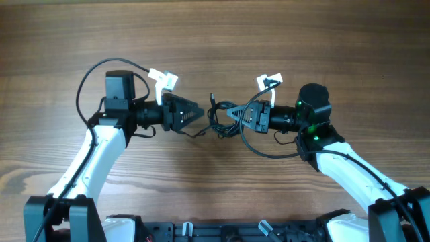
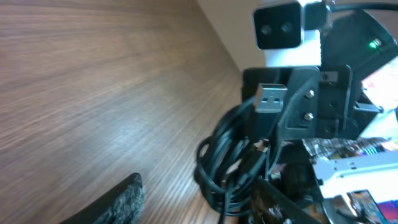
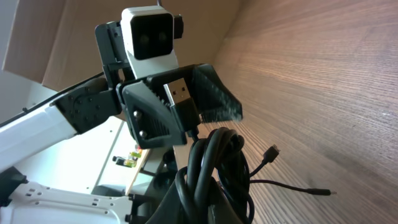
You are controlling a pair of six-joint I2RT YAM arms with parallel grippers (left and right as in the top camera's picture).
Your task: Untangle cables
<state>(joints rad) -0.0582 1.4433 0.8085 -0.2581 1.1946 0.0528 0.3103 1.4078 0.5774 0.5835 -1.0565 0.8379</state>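
Note:
The cables (image 1: 218, 119) are a small black coil hanging between my two grippers at the table's middle. My right gripper (image 1: 230, 114) is shut on the coil; in the right wrist view the looped cords (image 3: 211, 174) rise out of its jaws (image 3: 214, 202). A silver USB plug (image 2: 270, 98) sticks up from the coil. Two thin loose ends with small plugs (image 3: 271, 151) hang in the air above the wood. My left gripper (image 1: 198, 113) faces the coil from the left and is open. Its fingers (image 2: 118, 202) stand apart, and the coil (image 2: 227, 165) sits toward its right-hand finger.
The wooden table (image 1: 215, 40) stretches all round the arms. Thicker black arm wires (image 1: 91, 77) loop by the left arm and under the right arm (image 1: 269, 151). White tags (image 1: 164, 79) sit on both wrists. The robot base runs along the front edge (image 1: 215, 232).

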